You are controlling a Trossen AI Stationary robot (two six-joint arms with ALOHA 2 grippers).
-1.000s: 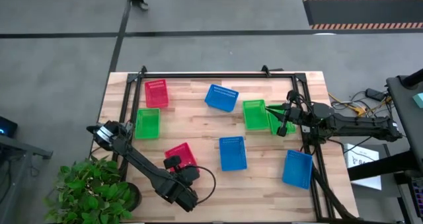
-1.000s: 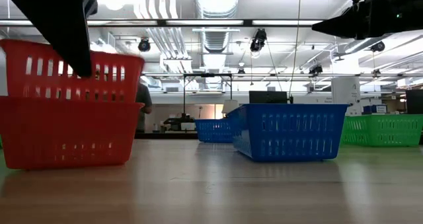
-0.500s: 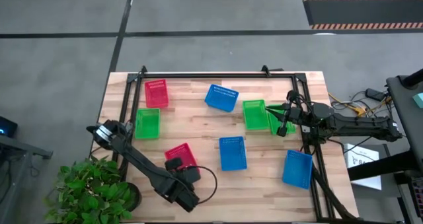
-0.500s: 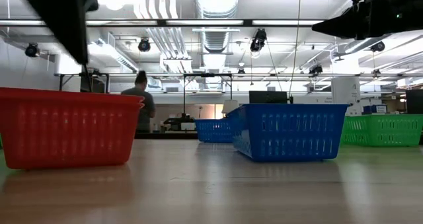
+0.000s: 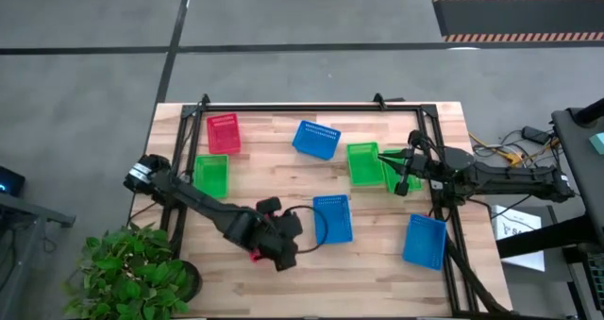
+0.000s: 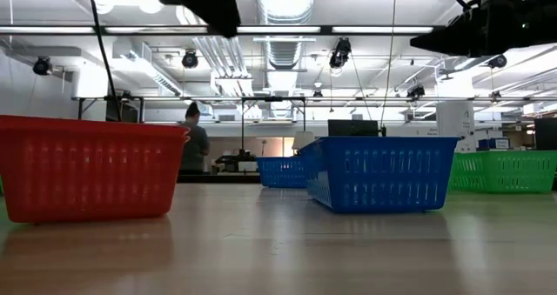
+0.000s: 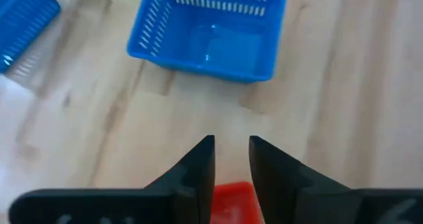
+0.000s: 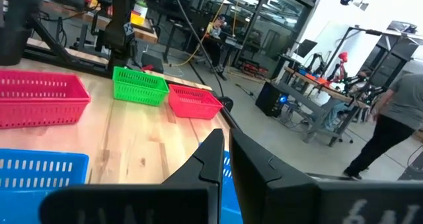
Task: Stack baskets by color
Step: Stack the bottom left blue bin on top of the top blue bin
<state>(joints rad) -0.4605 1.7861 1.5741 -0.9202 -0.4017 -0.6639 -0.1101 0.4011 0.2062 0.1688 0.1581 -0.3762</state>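
One camera looks straight down on the whole table (image 5: 377,263); another sits level at its surface, facing the room. Wrist cameras ride close, and all share the blue basket (image 5: 332,218).

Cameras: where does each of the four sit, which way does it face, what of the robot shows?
High: overhead, straight down on the table; both arms show.
Low: table height, level toward the room; red basket near, arms overhead.
Left wrist: looks down past left gripper, slightly open, at a blue basket.
Right wrist: looks across the table past right gripper, shut.
Shared: that blue basket shows in high and left wrist.
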